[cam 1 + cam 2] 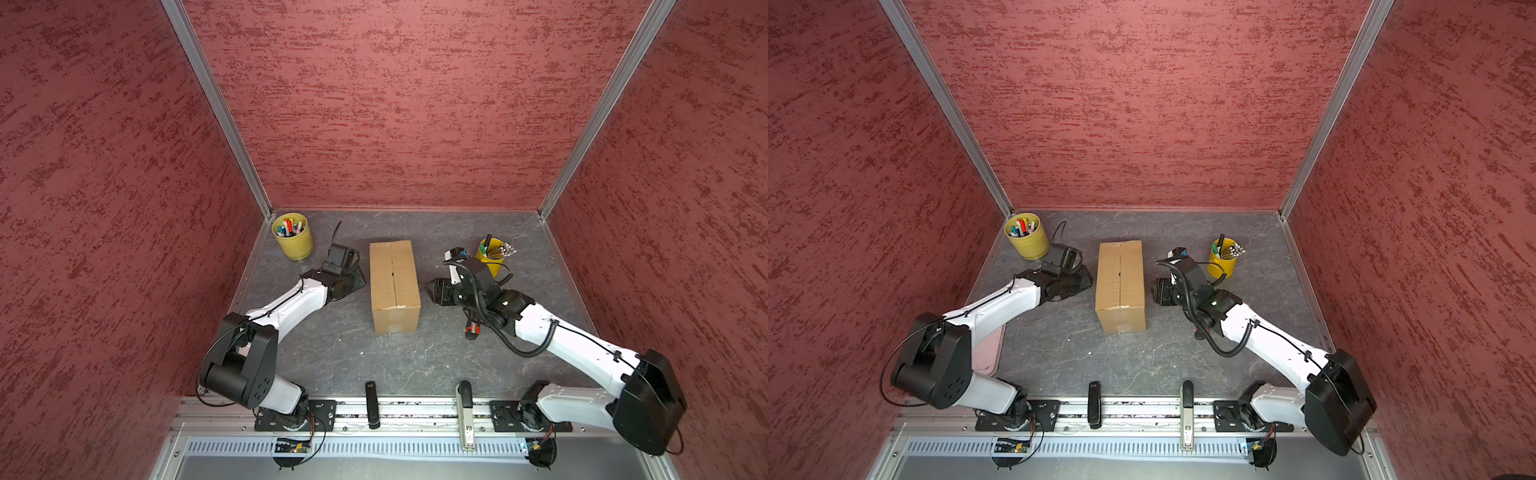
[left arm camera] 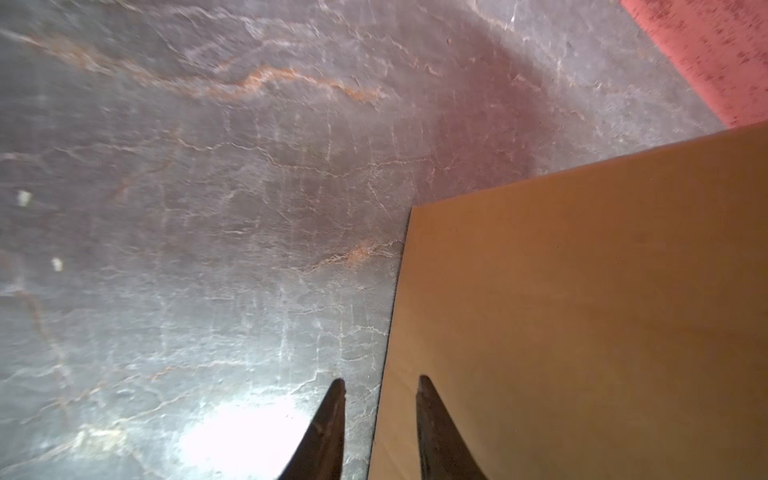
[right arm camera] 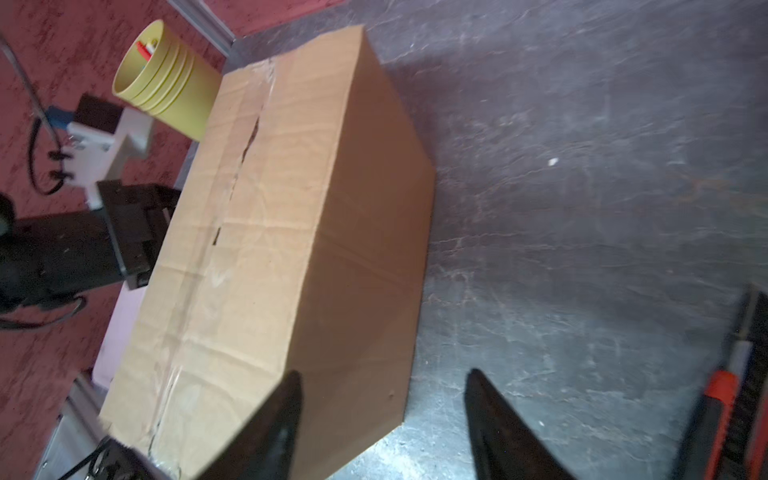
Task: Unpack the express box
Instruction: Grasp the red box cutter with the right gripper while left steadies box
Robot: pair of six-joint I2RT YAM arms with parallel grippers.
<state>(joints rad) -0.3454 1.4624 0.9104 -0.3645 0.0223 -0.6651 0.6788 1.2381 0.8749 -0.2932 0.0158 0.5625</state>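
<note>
- Both top views are bright and sharp, lit evenly from above; the walls [image 1: 415,104] glow red
- The box [image 1: 394,282] casts only a short, soft shadow on the table [image 1: 374,365]
- Wide-lens bend in both: the corner posts [image 1: 217,108] lean outward toward the frame edges
- Left wrist view is soft all over; a white glare patch burns out the table beside the left fingers [image 2: 328,432], and the box side is plain, unfocused tan
- Right wrist view is blurred: the right fingers [image 3: 274,428] and knife [image 3: 719,399] are fuzzy, the cup [image 3: 174,91] stretched at the edge, with pale glare on the table by the box's corner
</note>
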